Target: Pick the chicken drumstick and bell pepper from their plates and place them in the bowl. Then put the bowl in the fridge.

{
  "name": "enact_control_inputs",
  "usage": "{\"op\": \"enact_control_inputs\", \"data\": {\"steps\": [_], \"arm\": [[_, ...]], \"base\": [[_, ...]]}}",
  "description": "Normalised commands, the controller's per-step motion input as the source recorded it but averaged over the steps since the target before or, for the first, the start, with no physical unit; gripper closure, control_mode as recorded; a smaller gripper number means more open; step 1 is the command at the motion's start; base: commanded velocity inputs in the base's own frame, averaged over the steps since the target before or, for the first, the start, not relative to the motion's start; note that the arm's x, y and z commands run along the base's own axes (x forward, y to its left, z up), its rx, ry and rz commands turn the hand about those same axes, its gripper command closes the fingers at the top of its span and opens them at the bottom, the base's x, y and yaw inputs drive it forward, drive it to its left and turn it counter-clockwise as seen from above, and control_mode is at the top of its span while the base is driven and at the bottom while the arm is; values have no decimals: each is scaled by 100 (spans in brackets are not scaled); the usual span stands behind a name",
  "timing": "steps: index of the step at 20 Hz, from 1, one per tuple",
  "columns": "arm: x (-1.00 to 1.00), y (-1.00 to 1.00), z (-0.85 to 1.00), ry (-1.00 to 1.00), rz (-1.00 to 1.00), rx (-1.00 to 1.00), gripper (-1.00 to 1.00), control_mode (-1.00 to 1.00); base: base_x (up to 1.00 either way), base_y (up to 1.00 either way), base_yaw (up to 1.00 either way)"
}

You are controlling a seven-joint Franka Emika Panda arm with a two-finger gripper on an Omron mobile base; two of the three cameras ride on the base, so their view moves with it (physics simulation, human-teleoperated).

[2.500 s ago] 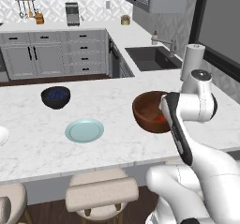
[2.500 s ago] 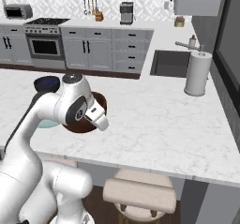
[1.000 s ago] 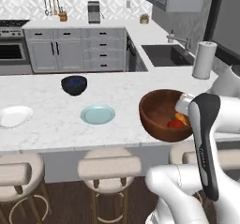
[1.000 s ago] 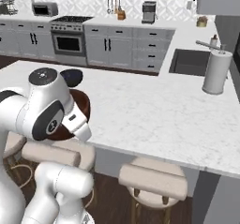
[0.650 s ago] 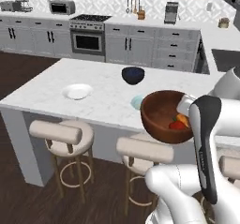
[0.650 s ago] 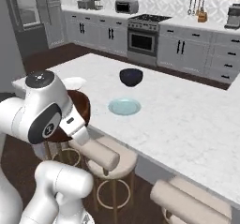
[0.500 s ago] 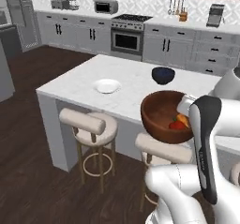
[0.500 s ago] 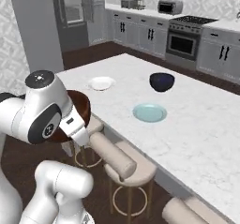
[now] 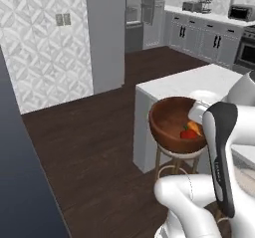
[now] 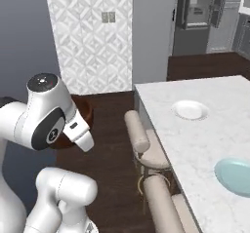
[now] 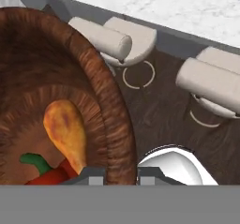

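Two plates (image 10: pixel 190 109) on marble island (image 10: pixel 205 144), dark wood floor (image 9: pixel 94 147); jaws pinching bowl (image 9: pixel 172 125) rim.

The big round reddish-brown wooden bowl (image 11: pixel 56 92) runs off the left edge of the hand view. The small red bell pepper (image 11: pixel 44 174) is half hidden at the bottom. In the right base view, the white arm covers most of the bowl (image 10: pixel 84 111).

your white marble island counter (image 10: pixel 205 129) carries a round white plate (image 10: pixel 189 109) at its far end and a pale teal-blue plate (image 10: pixel 236 176) nearer, well apart.
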Motion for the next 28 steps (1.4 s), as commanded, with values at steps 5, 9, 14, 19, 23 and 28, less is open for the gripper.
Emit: {"op": "enact_control_inputs", "data": {"steps": [5,9,14,19,23,28], "arm": [[0,0,0,0,0,0,100,100],[0,0,0,0,0,0,100,100],[0,0,0,0,0,0,100,100],[0,0,0,0,0,0,100,100],[0,0,0,0,0,0,100,100],[0,0,0,0,0,0,100,100]], "base": [[100,22,56],[100,43,29],[100,85,-3],[100,52,-28],[94,9,-62],[76,42,-76]]}}
